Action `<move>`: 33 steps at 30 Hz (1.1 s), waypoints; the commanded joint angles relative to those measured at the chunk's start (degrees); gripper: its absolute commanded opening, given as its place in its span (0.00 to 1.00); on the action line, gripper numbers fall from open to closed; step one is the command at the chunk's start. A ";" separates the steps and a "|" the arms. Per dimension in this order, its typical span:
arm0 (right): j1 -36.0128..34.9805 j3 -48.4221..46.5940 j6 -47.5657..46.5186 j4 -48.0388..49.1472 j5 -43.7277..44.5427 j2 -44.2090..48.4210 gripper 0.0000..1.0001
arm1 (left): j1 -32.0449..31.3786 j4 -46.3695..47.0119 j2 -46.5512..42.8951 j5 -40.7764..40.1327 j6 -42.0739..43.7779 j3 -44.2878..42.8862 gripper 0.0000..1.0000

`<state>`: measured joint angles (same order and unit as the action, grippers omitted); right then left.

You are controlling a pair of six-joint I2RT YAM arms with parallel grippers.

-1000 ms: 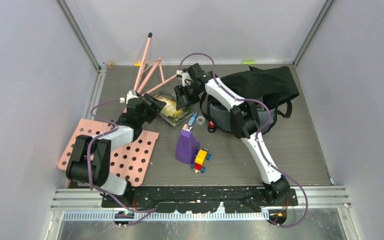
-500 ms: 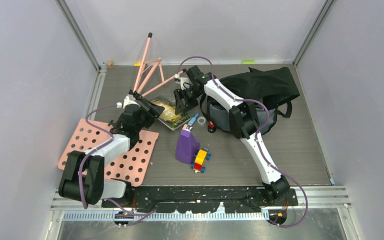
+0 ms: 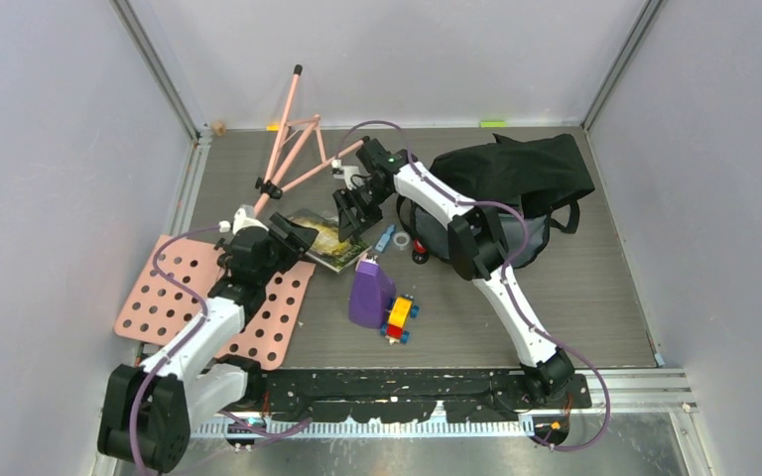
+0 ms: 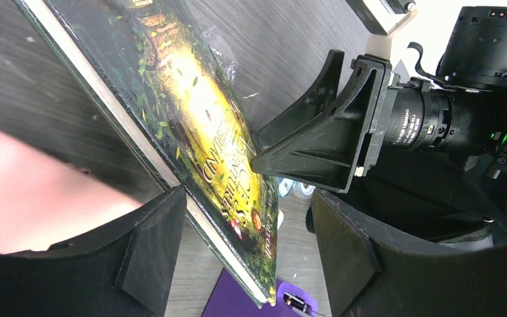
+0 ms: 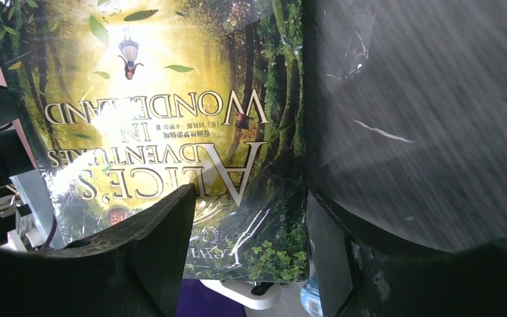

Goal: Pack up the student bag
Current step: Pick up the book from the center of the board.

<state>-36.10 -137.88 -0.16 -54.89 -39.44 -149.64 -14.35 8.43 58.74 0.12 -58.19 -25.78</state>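
The student bag [image 3: 526, 169], a black floppy backpack, lies at the back right with its grey-lined mouth facing left. A green and yellow book, "Alice's Adventures in Wonderland" [image 3: 325, 243], lies left of the bag. My left gripper [image 3: 296, 234] is open at the book's left edge. In the left wrist view the tilted book [image 4: 198, 112] passes between the wide jaws [image 4: 244, 257] without being clamped. My right gripper [image 3: 349, 212] is open over the book's far right part, one finger against the cover. The right wrist view shows the cover [image 5: 171, 99] under that gripper [image 5: 247, 257].
A purple bottle-like container [image 3: 369, 293] and a toy of coloured bricks [image 3: 399, 317] lie in front of the book. A small blue bottle [image 3: 384, 238] and a red piece [image 3: 419, 248] sit by the bag's mouth. A pink perforated board [image 3: 198, 307] lies left; pink rods [image 3: 293, 139] at the back.
The left arm has drawn back toward the near left. The book has shifted the same way. The right gripper has followed it to the left.
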 commanded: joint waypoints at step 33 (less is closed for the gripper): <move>-4.07 3.25 4.29 4.62 -0.73 2.54 0.61 | -0.33 -2.79 -7.15 -7.88 -13.08 10.13 0.70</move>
<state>-39.16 -135.00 4.34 -50.35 -41.21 -149.62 -14.92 -1.39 50.37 -6.87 -67.40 -18.72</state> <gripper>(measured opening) 0.614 0.726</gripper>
